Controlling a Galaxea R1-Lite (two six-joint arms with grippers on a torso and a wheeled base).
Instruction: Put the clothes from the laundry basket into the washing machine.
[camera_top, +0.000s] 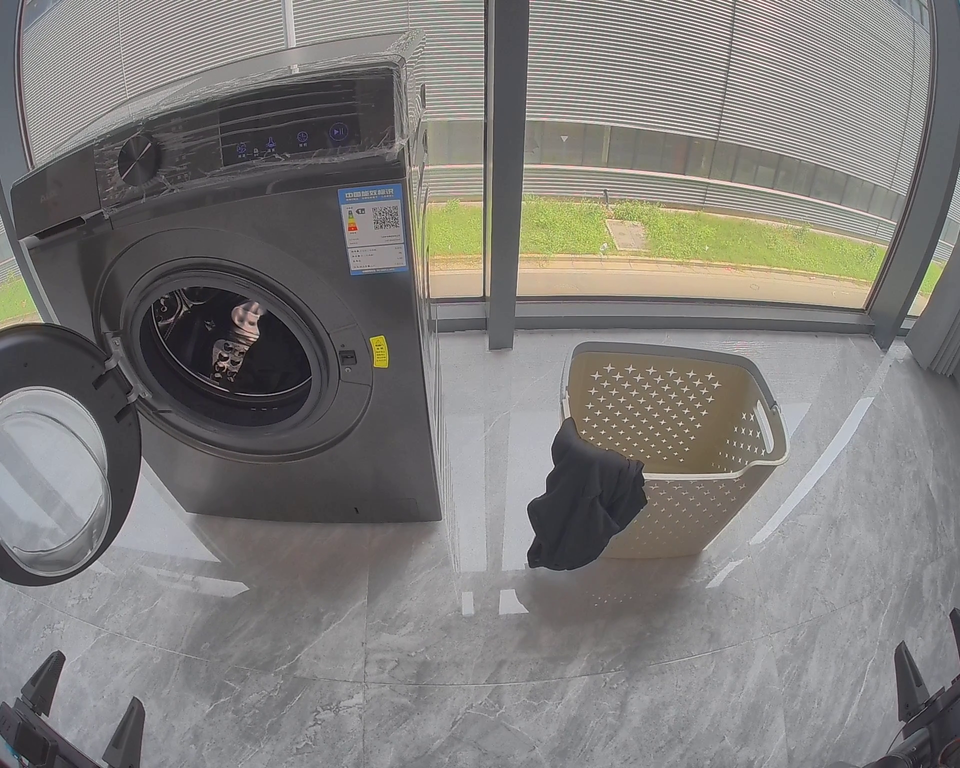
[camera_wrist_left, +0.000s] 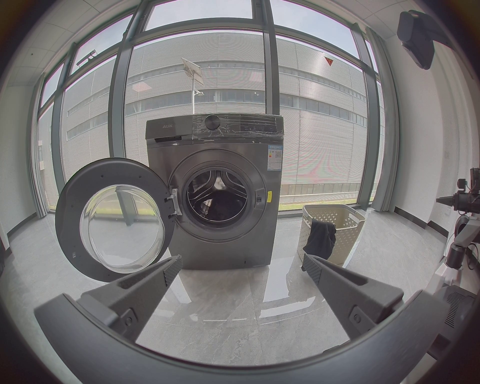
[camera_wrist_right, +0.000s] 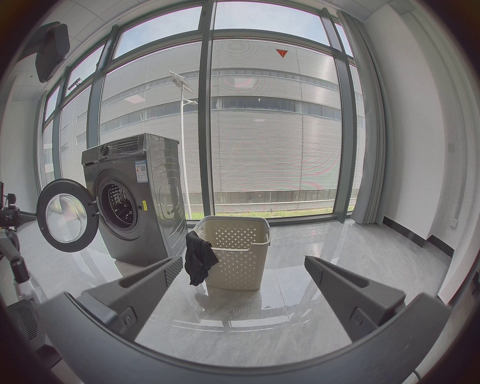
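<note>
Low at the head view's near edge, the left gripper (camera_top: 88, 705) and the right gripper (camera_top: 928, 665) are seen as dark fingertips over the grey floor (camera_top: 480, 680), well apart from everything else. Farther off, a black garment (camera_top: 585, 500) is draped over the rim of the laundry basket (camera_top: 720, 468), at the corner nearer the washing machine (camera_top: 400, 420), whose door (camera_top: 60, 460) is swung wide. The basket's bottom is hidden by its front wall.

From the left wrist view, the left jaws are shown spread wide and empty, facing the drum (camera_wrist_left: 217, 197). Something dark is seen low inside, though whether it is cloth cannot be told.

From the right wrist view, the right jaws are likewise spread with nothing held, and the garment is seen hanging down the basket's outer wall.

Picking up the garment is judged to be the step in hand. It would best be pinched at the fold on the rim and lifted clear, so that the light basket is not dragged or tipped.
</note>
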